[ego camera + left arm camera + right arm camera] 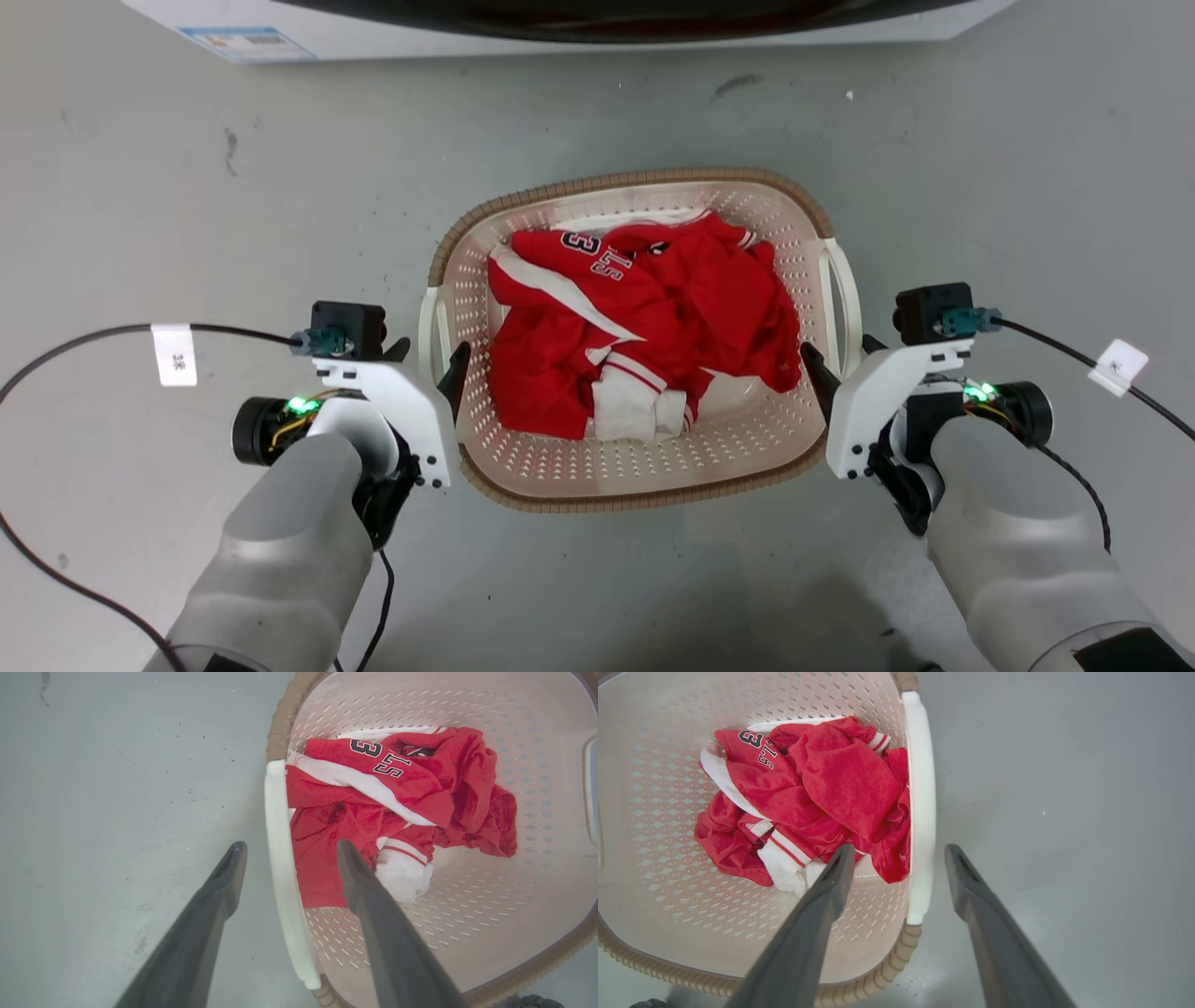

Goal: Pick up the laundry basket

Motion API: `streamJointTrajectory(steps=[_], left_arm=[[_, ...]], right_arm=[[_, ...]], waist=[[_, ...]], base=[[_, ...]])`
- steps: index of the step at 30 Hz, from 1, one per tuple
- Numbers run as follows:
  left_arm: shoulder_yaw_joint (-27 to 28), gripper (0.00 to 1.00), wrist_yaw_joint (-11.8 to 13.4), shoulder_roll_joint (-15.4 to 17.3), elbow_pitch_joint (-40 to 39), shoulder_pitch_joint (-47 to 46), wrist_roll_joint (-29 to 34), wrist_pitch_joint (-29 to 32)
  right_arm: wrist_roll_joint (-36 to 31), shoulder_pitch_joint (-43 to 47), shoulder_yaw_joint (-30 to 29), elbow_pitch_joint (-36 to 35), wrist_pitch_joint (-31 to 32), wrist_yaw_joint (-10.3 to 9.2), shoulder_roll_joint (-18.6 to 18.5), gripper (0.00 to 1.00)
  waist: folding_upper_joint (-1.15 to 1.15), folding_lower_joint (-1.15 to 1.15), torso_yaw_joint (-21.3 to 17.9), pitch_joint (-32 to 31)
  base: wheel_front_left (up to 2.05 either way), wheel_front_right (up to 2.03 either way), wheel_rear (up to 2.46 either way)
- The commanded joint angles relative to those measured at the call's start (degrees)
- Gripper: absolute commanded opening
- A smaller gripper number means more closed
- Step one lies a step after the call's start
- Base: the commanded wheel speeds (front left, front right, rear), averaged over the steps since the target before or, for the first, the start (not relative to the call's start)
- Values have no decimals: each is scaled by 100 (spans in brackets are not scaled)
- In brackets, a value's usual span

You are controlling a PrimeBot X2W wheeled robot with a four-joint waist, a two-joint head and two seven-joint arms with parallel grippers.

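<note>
Laundry basket (644, 177) on grey floor (187, 187), dead centre of head view, red jersey (653, 317) heaped inside. At 9 o'clock, left gripper (431, 353) spread wide astride left handle (280, 858); at 3 o'clock, right gripper (840, 350) equally spread astride right handle (920, 812). Washing machine (373, 37) at 12.

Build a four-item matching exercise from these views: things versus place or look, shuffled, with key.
1. laundry basket
2. red garment
3. left pincer
4. right pincer

A. open, astride the right white handle
B. cream, perforated, brown rim
C. crumpled inside the basket
D. open, astride the left white handle

Pairs: 1-B, 2-C, 3-D, 4-A
</note>
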Motion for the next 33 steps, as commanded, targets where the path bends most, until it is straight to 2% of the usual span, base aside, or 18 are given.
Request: streamJointTrajectory(steps=[1,10,11,12,24,33], left_arm=[[-42,100,-13,36,36,-96,-39,14],[-515,100,-13,51,114,-413,-582,253],[-568,49,-13,55,111,-432,-643,297],[-627,0,-13,65,109,-452,-709,325],[-1195,0,-28,-15,85,-385,-1373,415],[-1556,0,-42,-204,167,-46,-1934,940]], right_arm=[[51,-107,61,23,25,-3,-6,100],[539,-357,562,126,179,-3,-5,100],[590,-365,603,134,183,-3,-4,25],[640,-367,659,142,205,-3,-4,0],[1021,-331,1114,275,273,5,34,0],[1532,109,1553,201,1067,28,69,0]], waist=[[0,-1,-4,130],[0,-1,-16,407],[0,-1,-14,420],[0,-1,-14,426],[0,-1,20,207],[0,-1,89,-657]], base=[[0,0,0],[0,0,0],[0,0,0],[0,0,0],[0,0,0],[0,0,0]])
